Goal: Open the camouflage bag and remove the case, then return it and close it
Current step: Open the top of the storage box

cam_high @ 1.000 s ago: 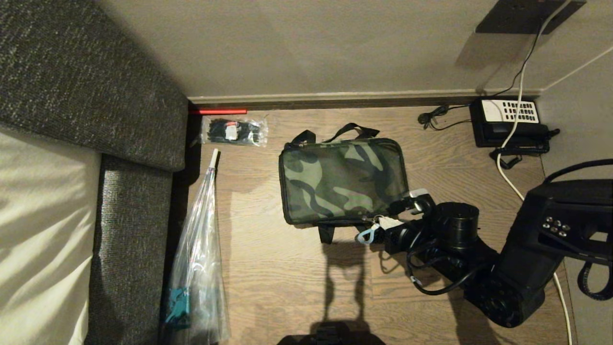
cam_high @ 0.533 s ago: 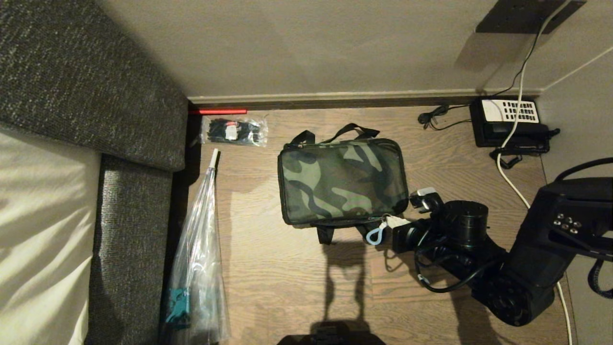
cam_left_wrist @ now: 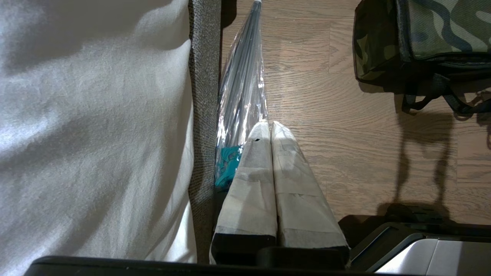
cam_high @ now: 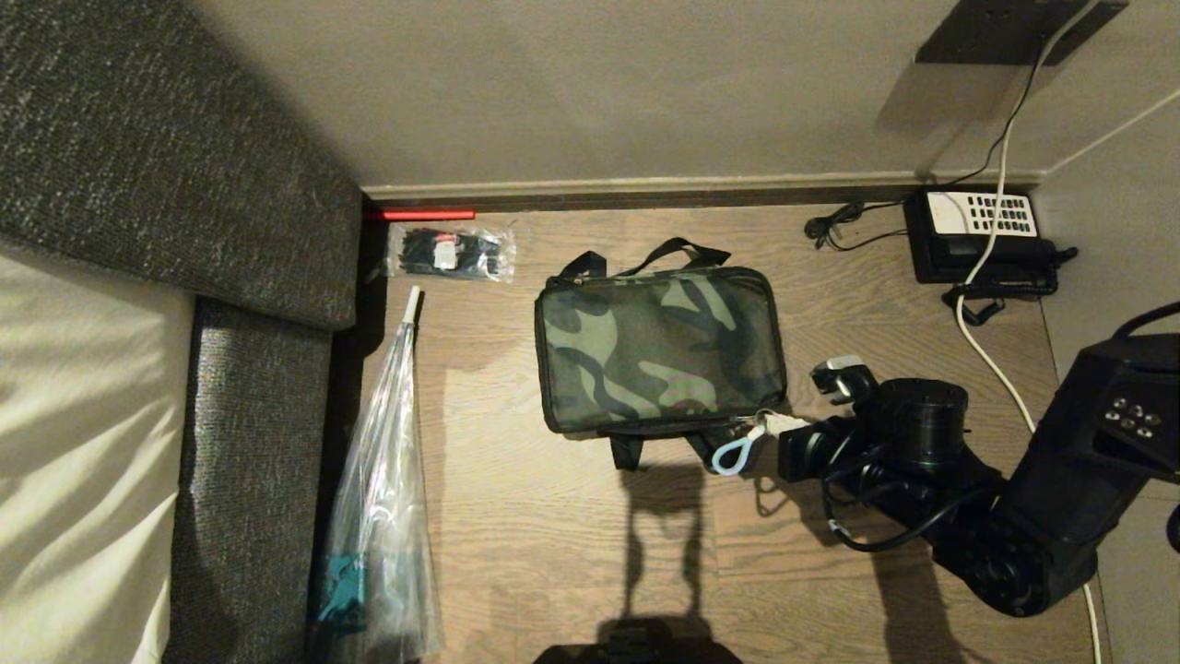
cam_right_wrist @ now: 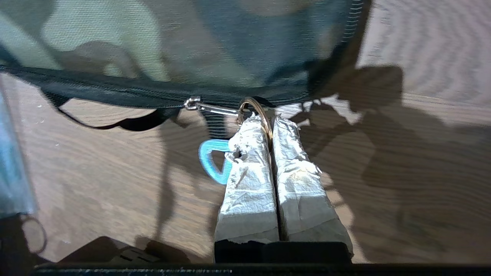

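The camouflage bag [cam_high: 659, 346] lies flat on the wooden floor with its lid down and no lining showing. Its front edge fills the far side of the right wrist view [cam_right_wrist: 172, 46]. My right gripper [cam_high: 779, 424] is at the bag's front right corner. It [cam_right_wrist: 268, 120] is shut on the brass ring [cam_right_wrist: 251, 104] of the grey zipper pull [cam_right_wrist: 211, 108]. A light blue loop [cam_high: 735, 454] dangles from the ring. My left gripper [cam_left_wrist: 270, 126] hangs shut and empty above the floor, beside a wrapped umbrella. The case is hidden.
A black desk telephone [cam_high: 982, 235] with a white cable [cam_high: 986, 355] sits at the back right by the wall. A clear-wrapped umbrella [cam_high: 383, 498] and a packet of black ties [cam_high: 450, 252] lie left of the bag. A grey upholstered bed frame [cam_high: 184, 184] borders the left.
My right gripper has slid to the right along the bag's front edge, taking the zipper pull and blue loop with it toward the front right corner. The left arm has stayed still.
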